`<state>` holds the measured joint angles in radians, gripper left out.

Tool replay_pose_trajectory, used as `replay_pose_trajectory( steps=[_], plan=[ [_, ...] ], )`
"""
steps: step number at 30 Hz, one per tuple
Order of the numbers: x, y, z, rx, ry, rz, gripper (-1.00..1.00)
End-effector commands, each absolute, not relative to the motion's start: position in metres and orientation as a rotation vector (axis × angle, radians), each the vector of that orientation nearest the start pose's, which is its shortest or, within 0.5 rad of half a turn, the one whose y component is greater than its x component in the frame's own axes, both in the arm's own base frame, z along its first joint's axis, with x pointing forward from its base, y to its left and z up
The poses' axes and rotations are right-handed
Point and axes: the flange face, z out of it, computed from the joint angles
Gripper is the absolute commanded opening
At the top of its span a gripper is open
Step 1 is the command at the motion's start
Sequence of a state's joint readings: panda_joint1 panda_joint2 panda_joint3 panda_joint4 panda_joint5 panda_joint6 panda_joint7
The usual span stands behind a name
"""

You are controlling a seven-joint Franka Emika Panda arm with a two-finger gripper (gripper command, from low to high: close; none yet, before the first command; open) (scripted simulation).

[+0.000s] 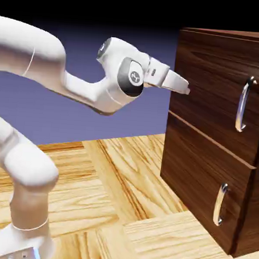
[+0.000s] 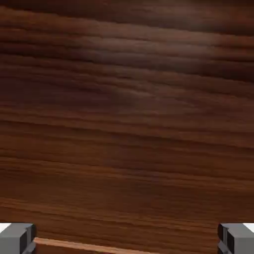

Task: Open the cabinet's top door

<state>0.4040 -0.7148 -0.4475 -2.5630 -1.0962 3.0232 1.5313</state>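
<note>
Wooden desk [image 1: 120,207]; my claw [image 1: 185,88] wide, empty, level; ahead, cabinet [image 1: 213,67] with top door [image 1: 222,89] shut, contents hidden.

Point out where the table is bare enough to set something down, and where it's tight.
The wooden table lies bare between the arm's base and the cabinet, including the strip before the cabinet's lower handle. It is tight up high: the open gripper sits close in front of the cabinet's top door.
</note>
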Motion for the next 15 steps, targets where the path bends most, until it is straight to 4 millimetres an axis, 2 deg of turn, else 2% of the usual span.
replay_pose_trajectory(
  steps=[1,8,15],
  plan=[
    [0.381,0.013,0.593,-2.185,0.73,-1.444,0.0],
    [0.378,-0.005,0.608,-2.09,0.707,-1.528,0.0],
    [0.381,-0.03,0.612,-1.998,0.694,-1.599,0.0]
  ],
)
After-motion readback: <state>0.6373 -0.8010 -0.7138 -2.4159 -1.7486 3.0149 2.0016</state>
